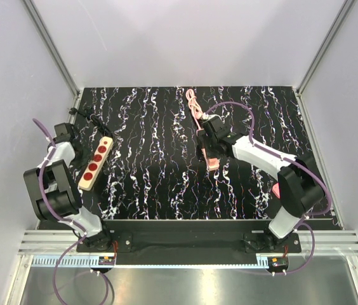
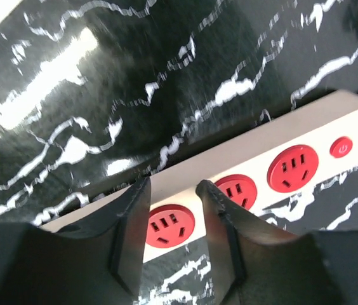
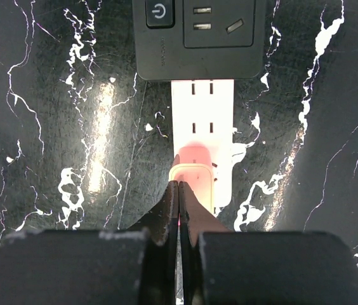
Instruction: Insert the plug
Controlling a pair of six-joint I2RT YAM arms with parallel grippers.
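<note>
On the pink strip, small pale-pink blocky plug, right hand pressed together, left hand spread.

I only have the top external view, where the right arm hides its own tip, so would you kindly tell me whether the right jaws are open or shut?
Observer: In the right wrist view the right jaws are shut, tips together with nothing between them.
Operator: Thank you. Where do the tips sit relative to the plug?
Observer: They meet the near edge of the plug, which sits on the face of the pale strip.
Operator: And the left jaws, if I may ask?
Observer: In the left wrist view they stand apart, with a red socket of the beige strip showing between them.
</note>
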